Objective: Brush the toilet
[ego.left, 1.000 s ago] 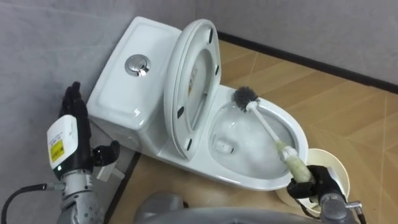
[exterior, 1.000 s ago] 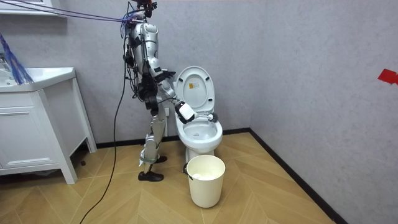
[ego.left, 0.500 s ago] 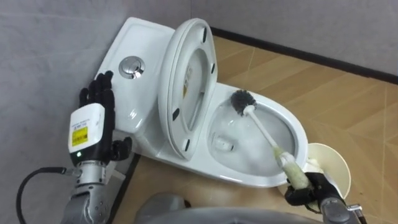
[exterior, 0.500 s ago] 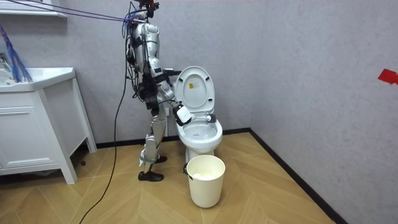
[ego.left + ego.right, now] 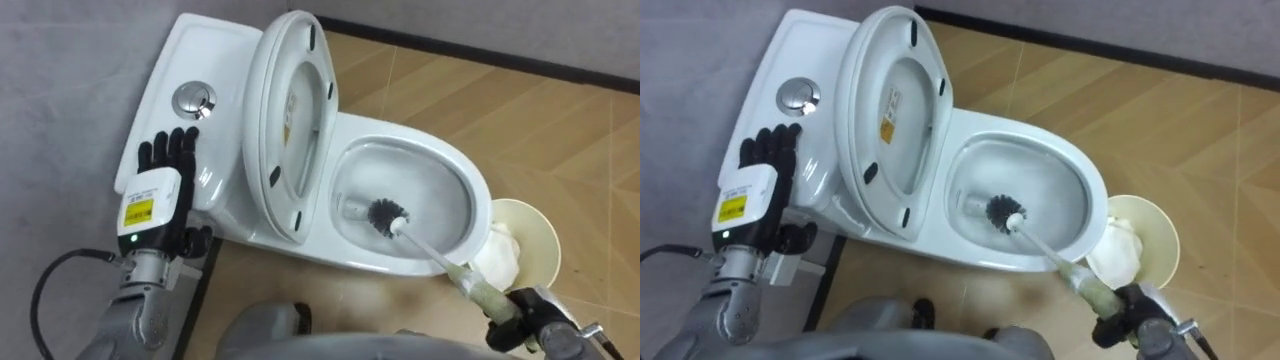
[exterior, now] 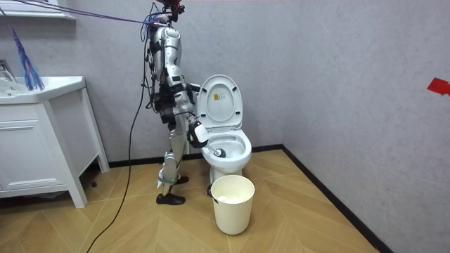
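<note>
The white toilet (image 5: pixel 440 262) has its lid and seat (image 5: pixel 285 110) raised against the tank (image 5: pixel 205 65). The toilet brush has a black bristle head (image 5: pixel 388 216) down inside the bowl, near the drain hole. Its white handle (image 5: pixel 432 255) slants to the lower right over the bowl's near rim. My right hand (image 5: pixel 518 318) is shut on the thick end of that handle, at the bottom right. On the left, my left hand (image 5: pixel 158 192) is up with straight fingers beside the tank's edge, holding nothing. In the room view I stand bent slightly at the toilet's (image 6: pixel 226 146) left side.
A cream waste bin (image 5: pixel 536 236) with a white liner stands on the wooden floor just right of the bowl, close to my right hand. The grey wall lies behind the tank. The room view has a white vanity cabinet (image 6: pixel 39 140) at its left.
The brush head has come off the bowl's far rim and gone down into the bowl. My left hand has risen closer to the tank. The head camera has shifted.
</note>
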You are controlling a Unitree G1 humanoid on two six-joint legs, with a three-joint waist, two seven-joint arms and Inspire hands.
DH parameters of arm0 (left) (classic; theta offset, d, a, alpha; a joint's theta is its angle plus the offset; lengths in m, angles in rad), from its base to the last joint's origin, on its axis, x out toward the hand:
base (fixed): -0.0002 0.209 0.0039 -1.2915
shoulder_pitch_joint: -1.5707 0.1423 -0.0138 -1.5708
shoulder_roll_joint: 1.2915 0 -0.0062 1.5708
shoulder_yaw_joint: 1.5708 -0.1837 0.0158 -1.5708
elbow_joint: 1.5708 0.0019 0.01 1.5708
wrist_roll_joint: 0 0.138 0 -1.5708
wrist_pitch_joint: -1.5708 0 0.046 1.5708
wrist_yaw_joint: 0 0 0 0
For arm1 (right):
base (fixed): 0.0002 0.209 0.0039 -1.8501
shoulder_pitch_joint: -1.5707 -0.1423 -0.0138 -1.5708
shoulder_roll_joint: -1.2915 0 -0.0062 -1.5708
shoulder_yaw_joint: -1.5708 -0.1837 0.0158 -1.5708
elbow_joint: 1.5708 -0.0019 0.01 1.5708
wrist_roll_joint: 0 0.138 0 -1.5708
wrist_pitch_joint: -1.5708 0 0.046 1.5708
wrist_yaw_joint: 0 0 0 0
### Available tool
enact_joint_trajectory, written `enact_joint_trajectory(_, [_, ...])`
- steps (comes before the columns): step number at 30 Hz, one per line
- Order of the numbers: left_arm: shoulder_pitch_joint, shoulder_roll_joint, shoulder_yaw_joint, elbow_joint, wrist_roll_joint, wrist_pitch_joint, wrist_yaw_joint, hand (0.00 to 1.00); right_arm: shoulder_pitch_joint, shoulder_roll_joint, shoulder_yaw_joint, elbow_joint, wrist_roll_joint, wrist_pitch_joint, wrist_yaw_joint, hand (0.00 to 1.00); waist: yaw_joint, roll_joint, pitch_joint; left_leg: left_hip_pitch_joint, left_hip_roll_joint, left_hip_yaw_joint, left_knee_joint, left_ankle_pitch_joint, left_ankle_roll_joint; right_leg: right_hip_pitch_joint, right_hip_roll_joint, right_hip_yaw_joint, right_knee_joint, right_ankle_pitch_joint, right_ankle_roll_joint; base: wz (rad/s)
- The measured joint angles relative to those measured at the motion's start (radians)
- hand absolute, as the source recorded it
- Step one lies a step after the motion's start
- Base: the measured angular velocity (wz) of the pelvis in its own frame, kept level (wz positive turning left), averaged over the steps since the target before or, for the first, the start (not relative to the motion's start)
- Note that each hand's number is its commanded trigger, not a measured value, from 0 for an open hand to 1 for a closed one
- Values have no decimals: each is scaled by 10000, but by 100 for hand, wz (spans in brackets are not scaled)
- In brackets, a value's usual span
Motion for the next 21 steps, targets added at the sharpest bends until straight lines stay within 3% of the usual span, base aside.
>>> enact_joint_trajectory(9, [-597, 29, -7, 222, -10, 8, -337, 0, -173, -228, 523, -469, -1251, 341, -147, 100, 57, 137, 14, -910, 63, -48, 475, 26, 28, -948, -77, -100, 719, -42, -56, 1])
enact_joint_trajectory(14, [-1187, 208, -13, 477, -67, 0, -263, 0, -486, -445, 1085, -805, -1809, 415, -535, 100, 280, -70, 111, -1489, 126, 5, 897, 27, 28, -1618, -133, -30, 1352, -207, -208, -4])
enact_joint_trajectory(17, [-1692, 294, -35, 539, -706, -126, -223, 0, -1096, -601, 1339, -831, -2296, 575, -663, 100, 361, -167, 169, -2060, 124, -95, 1285, 47, 1, -2134, -266, -244, 1745, -343, -321, 8])
enact_joint_trajectory(20, [-2299, 346, -240, 699, -765, -240, -106, 0, -1679, -846, 1917, -812, -2552, 704, -939, 100, 652, -177, 170, -2586, 127, -198, 1643, 60, -15, -2624, -356, -314, 2144, -431, -379, 6])
enact_joint_trajectory(21, [-2540, 378, -294, 718, -793, -306, -91, 0, -1948, -972, 2092, -816, -2654, 721, -1012, 100, 848, -258, 217, -2757, 118, -197, 1729, 93, -19, -2842, -421, -303, 2320, -449, -411, 0])
